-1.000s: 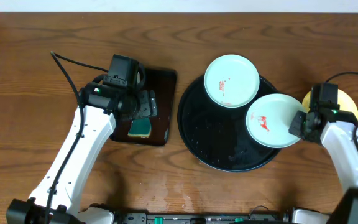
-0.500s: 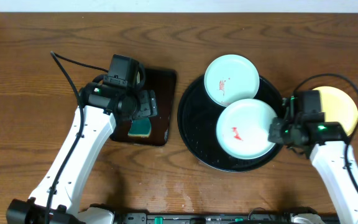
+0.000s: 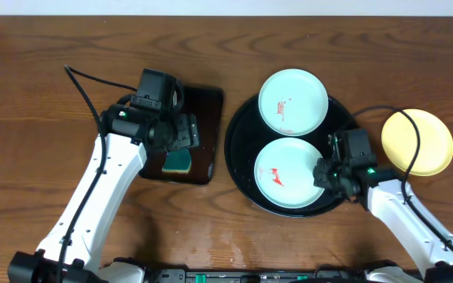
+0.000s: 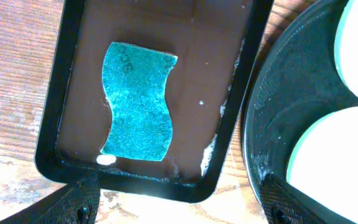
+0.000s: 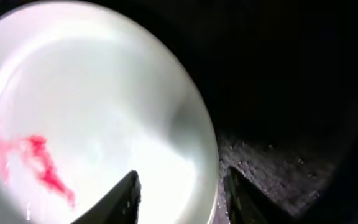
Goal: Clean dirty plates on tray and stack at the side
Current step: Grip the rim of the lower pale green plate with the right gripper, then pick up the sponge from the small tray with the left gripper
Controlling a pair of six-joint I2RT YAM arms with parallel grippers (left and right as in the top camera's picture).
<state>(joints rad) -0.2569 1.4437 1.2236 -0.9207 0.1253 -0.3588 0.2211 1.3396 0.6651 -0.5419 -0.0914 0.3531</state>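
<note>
On the round black tray [image 3: 241, 145] lie two mint-white plates with red smears. One plate [image 3: 292, 102] overlaps the far rim; the other [image 3: 285, 173] lies flat at the near middle. My right gripper [image 3: 325, 174] is at this near plate's right edge. In the right wrist view its fingers straddle the rim of that plate [image 5: 92, 112], parted, right gripper [image 5: 182, 196] open. A pale yellow plate [image 3: 418, 141] rests on the table right of the tray. My left gripper [image 3: 181, 134] hovers open over the rectangular tray, left gripper [image 4: 179, 208] empty.
A teal sponge [image 4: 137, 101] lies in the small rectangular black tray [image 4: 229, 93], left of the round tray [image 4: 272, 106]. A black cable runs from the left arm to the back left. Bare wooden table surrounds both trays.
The right gripper carried the smeared mint plate leftward from the tray's right edge onto the tray's near middle, then parted its fingers. The yellow plate is now uncovered. The left arm stayed still.
</note>
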